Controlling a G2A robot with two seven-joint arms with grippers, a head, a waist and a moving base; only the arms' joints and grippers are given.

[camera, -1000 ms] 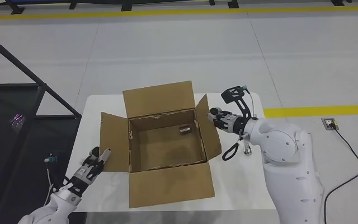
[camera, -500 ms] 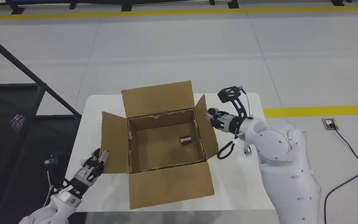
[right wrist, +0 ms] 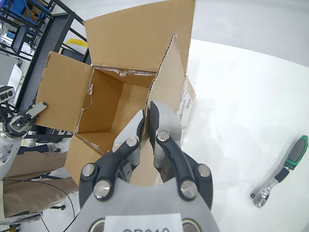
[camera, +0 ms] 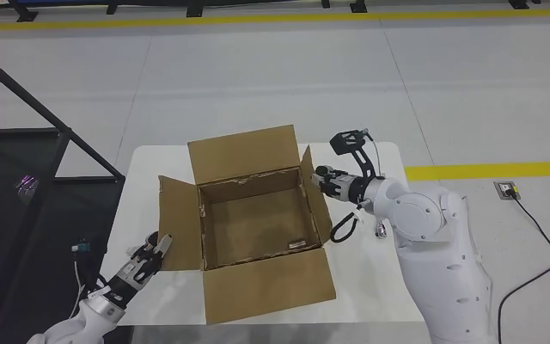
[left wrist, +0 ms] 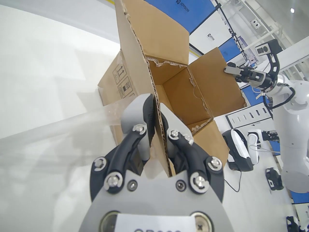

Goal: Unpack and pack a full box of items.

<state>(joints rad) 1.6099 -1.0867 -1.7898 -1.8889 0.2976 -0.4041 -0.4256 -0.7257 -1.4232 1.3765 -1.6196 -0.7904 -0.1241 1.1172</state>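
**Q:** Top view: how are things lying?

**A:** The box [camera: 258,219] is sitting open on the table [camera: 357,275]. Your left end effector [camera: 160,245] is gripping the left flap [camera: 179,219], and your right end effector [camera: 320,175] is gripping the right flap [camera: 316,202]. One small item [camera: 298,244] is lying inside, against the near wall, so unpacking looks almost done.

**Q:** Left wrist view: how is the grip sitting?

**A:** The fingers [left wrist: 134,114] are closing narrowly on the left flap's corrugated edge, which is running deep between them. You are holding thin card, so be raising both sides evenly. A one-sided pull is likely to fold or tear it.

**Q:** Right wrist view: anything to watch?

**A:** The same narrow pinch is showing here, with the fingers [right wrist: 164,119] clamping the right flap's edge. A ratchet [right wrist: 280,175] is lying on the table, well apart from the box. Be tipping slowly, so that the small item is sliding rather than tumbling.
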